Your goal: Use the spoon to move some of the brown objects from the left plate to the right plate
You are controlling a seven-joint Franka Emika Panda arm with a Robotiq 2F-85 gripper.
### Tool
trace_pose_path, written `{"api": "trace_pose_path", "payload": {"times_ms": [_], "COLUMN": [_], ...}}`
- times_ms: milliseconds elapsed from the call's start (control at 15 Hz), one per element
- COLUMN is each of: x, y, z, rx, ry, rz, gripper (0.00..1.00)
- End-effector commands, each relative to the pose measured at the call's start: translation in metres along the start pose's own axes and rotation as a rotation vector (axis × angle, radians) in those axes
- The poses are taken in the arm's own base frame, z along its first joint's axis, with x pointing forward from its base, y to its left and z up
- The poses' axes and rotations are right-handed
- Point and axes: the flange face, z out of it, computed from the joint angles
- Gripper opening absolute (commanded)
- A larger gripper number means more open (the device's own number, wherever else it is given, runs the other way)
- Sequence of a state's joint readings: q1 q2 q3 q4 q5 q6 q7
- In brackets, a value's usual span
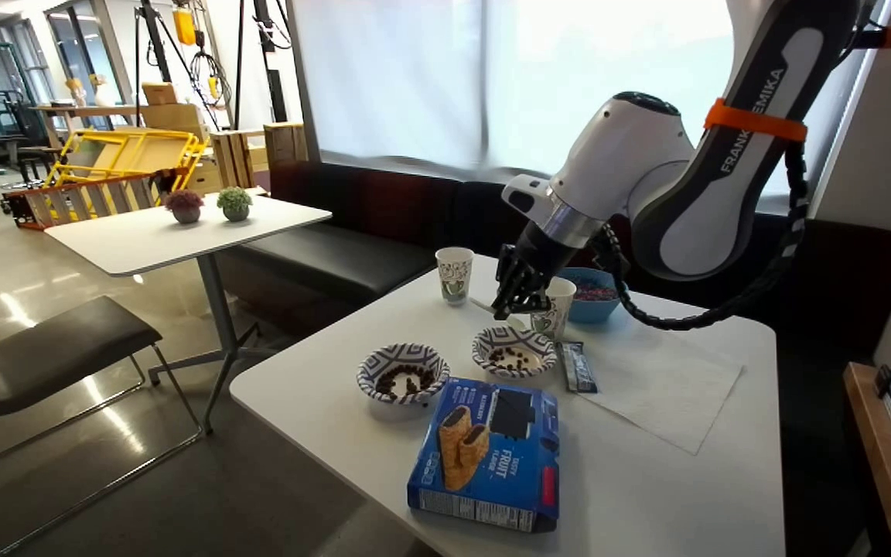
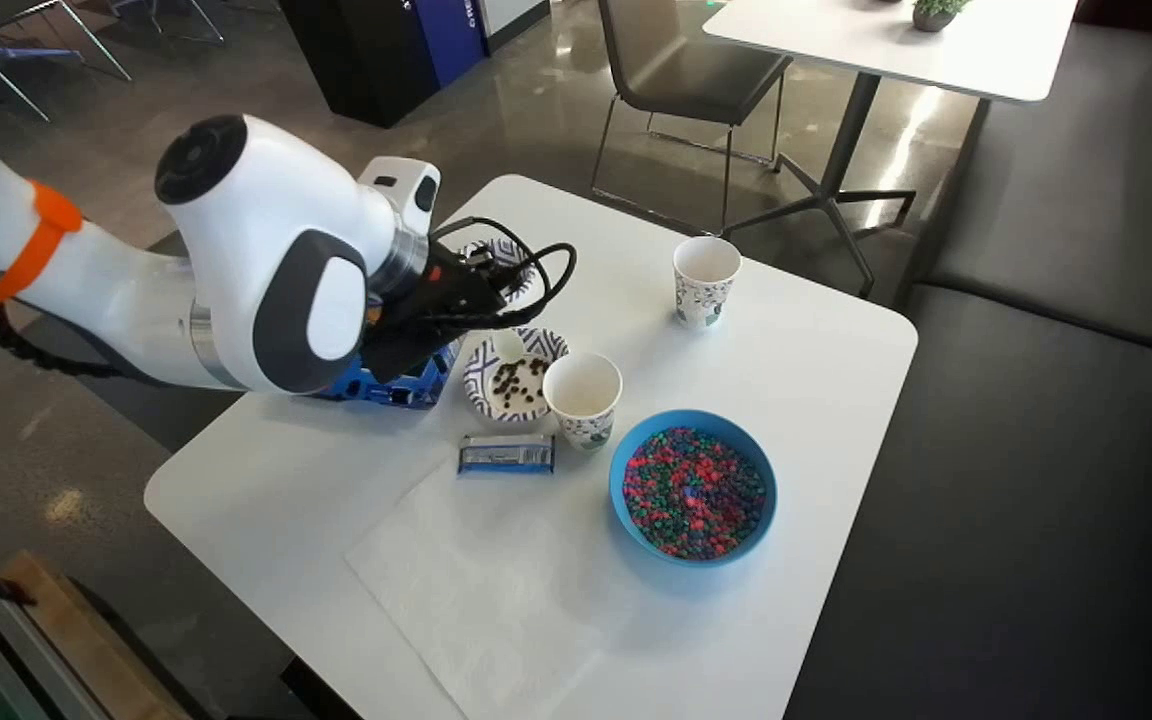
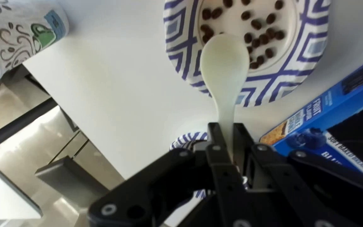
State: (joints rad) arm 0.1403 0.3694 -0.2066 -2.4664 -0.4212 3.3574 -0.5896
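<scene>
Spoon [image 3: 225, 60] over the plate [image 3: 314, 47] beside the packet [image 2: 506, 455]
Fingers [image 3: 217, 157] pinch its handle, long axis straight out; most brown objects [image 3: 263, 39] there lie to the bowl's right in the wrist view, where a scoop would probably aim.

The arm [image 1: 608, 155] is mostly glossy white, its rounded shells [image 2: 286, 180] broken by black sections [image 2: 281, 310] with pale inset panels [image 1: 701, 232]. A dark round cap [image 2: 201, 160] closes 1 joint, and a polished metal collar [image 1: 571, 224] marks where the white gives way to the black claw [image 3: 227, 126]. Lettering [image 1: 733, 151] reads FRANK and EMIKA, parted by 1 orange band [image 1: 755, 121]. A black ribbed cable [image 1: 693, 322] shows outside the shell; thinner black cables [image 2: 484, 321] loop beside the claw, near a small red mark [image 2: 434, 272]. The claw has 2 chunky, jointed fingers [image 3: 216, 135] and round, silvery screw heads [image 3: 109, 209].
</scene>
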Motion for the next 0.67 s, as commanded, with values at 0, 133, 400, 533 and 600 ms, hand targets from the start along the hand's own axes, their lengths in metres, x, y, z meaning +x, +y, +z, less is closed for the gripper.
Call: {"api": "trace_pose_path", "payload": {"times_ms": [0, 133, 400, 533, 600], "x": [0.005, 0.013, 0.015, 0.003, -0.004], "y": [-0.007, -0.013, -0.014, -0.004, 0.001], "z": [-0.012, -0.016, -0.008, 0.001, 0.004], "rx": [0.099, 0.174, 0.286, 0.312, 0.32], "ry": [-0.171, -0.255, -0.395, -0.458, -0.485], "rz": [-0.002, -0.024, -0.025, 0.0, 0.01], "gripper": [0.03, 0.03, 0.03, 0.03, 0.03]}}
